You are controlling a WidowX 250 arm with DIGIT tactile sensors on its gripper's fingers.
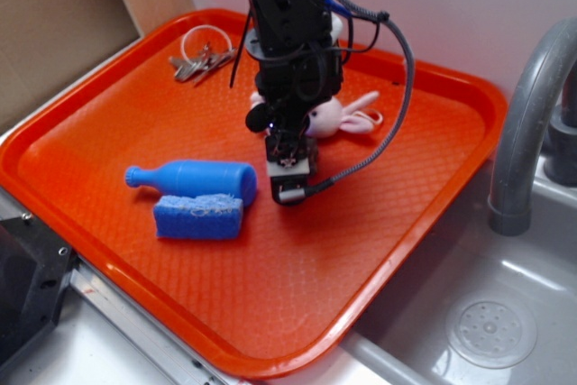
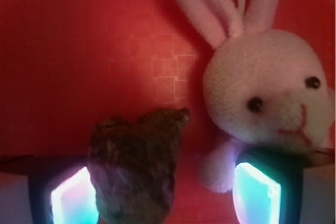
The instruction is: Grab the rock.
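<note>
Mottled grey-brown rock (image 2: 137, 163), white-pink bunny (image 2: 268, 98), orange grid-textured tray (image 1: 135, 123), blue bottle (image 1: 194, 178), blue sponge (image 1: 198, 216)

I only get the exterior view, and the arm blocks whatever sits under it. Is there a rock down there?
Observer: Yes. The wrist view shows the rock on the orange tray, between the fingers of the hand.
Operator: Is the hand squeezing it yet?
Observer: No, the hand is open. The rock sits against the left finger, with a gap before the right one.
Operator: Is the bunny in the way?
Observer: Possibly. The plush bunny lies close beside the rock, and its paw touches the right finger.
</note>
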